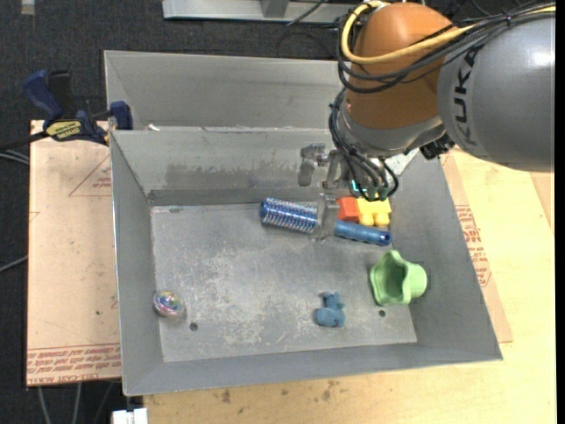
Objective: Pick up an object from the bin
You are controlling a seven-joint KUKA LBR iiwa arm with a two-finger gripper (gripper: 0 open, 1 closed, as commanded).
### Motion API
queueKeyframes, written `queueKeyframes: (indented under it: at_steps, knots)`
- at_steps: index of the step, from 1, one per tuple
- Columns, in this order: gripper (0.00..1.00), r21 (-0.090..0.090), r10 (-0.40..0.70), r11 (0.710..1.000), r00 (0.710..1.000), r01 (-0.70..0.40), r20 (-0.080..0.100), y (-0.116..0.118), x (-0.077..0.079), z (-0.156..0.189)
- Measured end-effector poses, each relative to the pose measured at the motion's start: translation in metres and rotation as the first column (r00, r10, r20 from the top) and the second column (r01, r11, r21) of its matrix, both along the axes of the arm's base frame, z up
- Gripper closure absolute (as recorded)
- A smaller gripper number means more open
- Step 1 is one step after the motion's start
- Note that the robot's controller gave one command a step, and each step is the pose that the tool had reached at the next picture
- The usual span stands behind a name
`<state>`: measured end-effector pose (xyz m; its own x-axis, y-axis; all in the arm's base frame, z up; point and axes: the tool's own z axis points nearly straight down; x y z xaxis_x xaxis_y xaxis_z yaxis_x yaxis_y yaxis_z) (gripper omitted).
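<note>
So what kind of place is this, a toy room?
Most likely a robot lab. A big robot arm with a claw reaches into a grey metal bin of small toys, like a blue coil and a green cup.

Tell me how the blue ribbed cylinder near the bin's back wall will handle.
The blue ribbed plastic cylinder lies on its side on the flat floor of the grey metal bin, so a push would probably roll it. Its ridges should aid grip. It looks coil-like, so likely light, perhaps slightly springy.
</note>
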<state>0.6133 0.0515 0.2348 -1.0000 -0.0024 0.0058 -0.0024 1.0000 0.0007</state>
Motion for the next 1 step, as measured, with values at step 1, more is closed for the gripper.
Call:
queueKeyframes:
  at_steps: [1]
  knots:
    - [0.0, 0.003, -0.114, 0.994, 0.993, 0.114, 0.013, 0.003, 0.0341, -0.1651]
